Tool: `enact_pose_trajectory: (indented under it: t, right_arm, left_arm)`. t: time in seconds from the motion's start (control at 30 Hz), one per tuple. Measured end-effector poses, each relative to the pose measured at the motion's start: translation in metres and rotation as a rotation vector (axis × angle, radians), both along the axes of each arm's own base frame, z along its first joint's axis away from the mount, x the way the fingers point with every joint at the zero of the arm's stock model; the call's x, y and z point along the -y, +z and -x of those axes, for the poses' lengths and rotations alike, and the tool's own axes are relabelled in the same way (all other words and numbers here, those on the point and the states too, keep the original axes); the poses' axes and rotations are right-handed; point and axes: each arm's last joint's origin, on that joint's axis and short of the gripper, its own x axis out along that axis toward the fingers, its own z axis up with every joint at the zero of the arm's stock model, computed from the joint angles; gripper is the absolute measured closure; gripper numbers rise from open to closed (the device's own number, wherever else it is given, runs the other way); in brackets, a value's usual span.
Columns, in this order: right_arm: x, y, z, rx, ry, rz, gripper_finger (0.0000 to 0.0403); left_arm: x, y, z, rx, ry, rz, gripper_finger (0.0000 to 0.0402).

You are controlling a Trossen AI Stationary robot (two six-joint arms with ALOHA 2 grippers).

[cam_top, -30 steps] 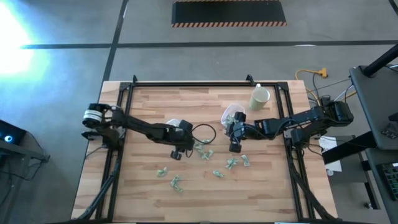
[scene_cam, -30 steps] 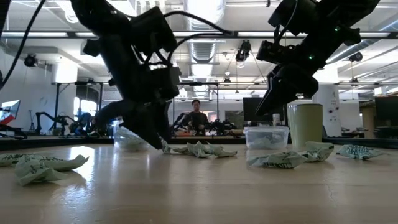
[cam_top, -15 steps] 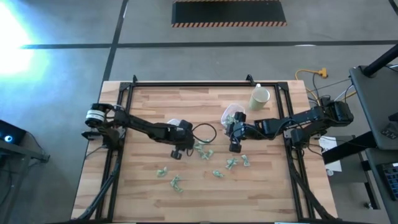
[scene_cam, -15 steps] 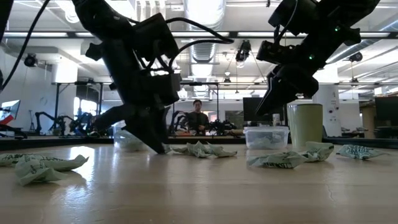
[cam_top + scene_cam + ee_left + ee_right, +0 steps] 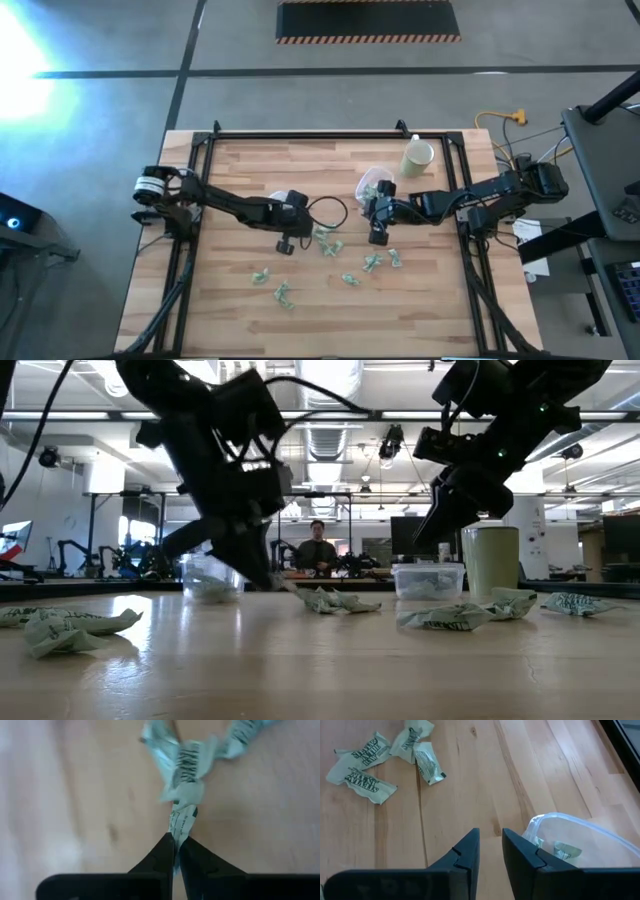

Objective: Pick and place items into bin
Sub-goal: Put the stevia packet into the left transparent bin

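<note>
Left gripper [image 5: 176,851] pinched shut on the tail of one pale green item [image 5: 186,795], mid-frame in the high view beside a black cable loop [image 5: 327,212]. Right gripper [image 5: 490,851] slightly parted, holding nothing, just beside a clear tub [image 5: 580,840] with a few pieces inside. Other items [image 5: 345,265] scattered lower centre; cream cup [image 5: 417,155] upper right; second tub largely hidden behind the left arm.

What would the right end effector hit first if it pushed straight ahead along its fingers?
Probably bare wood: the right end effector points at the table between the clear tub and the loose packets. Depth is unclear, but neither sits squarely in line.
</note>
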Motion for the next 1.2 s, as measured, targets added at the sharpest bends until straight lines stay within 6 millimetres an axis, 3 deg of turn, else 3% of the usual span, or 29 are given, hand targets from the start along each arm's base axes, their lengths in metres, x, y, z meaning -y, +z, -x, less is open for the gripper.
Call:
enact_pose_trajectory:
  t: [0.23,0.43,0.73,1.07,1.2]
  right_arm:
    - [0.000,-0.003,0.002,-0.009,-0.006,-0.003,0.0328]
    - [0.000,-0.004,0.003,-0.012,-0.008,-0.005,0.0335]
    - [0.000,-0.005,0.003,-0.008,-0.020,-0.015,0.0328]
    - [0.000,-0.005,0.003,-0.009,-0.022,-0.016,0.0337]
    - [0.000,-0.005,0.003,-0.009,-0.022,-0.015,0.0336]
  left_arm:
    - [0.008,0.037,0.012,0.151,0.094,-0.069,0.0394]
    - [0.010,0.058,0.040,0.201,0.244,-0.193,0.0394]
    - [0.004,0.044,0.076,0.116,0.356,-0.192,0.0394]
    - [0.002,0.037,0.081,0.106,0.361,-0.195,0.0393]
    - [0.002,0.035,0.081,0.098,0.359,-0.197,0.0374]
